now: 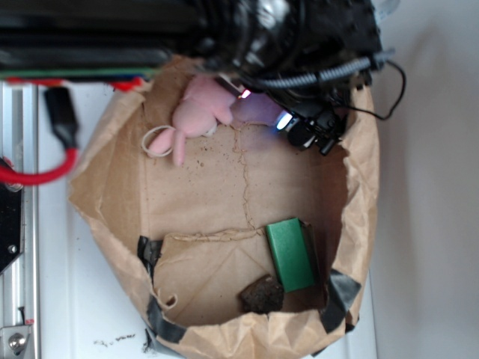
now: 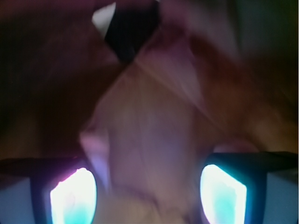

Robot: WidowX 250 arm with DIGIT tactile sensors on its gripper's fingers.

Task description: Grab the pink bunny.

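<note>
The pink bunny (image 1: 198, 112) lies at the far-left corner of the brown paper bag's floor, partly under the black arm, its white loop tag (image 1: 157, 140) trailing to the left. My gripper (image 1: 263, 108) hangs just to the right of the bunny, lit red and blue at its fingers. The wrist view is badly blurred: two glowing pads (image 2: 74, 198) stand wide apart, so the gripper (image 2: 147, 196) is open, with only creased brown paper showing between them. I cannot make out the bunny in that view.
A crumpled brown paper bag (image 1: 112, 187) walls in the whole work area. A green rectangular block (image 1: 292, 254) and a dark brown lumpy chunk (image 1: 261, 295) sit near the bag's front right. A red cable (image 1: 45, 173) runs along the left.
</note>
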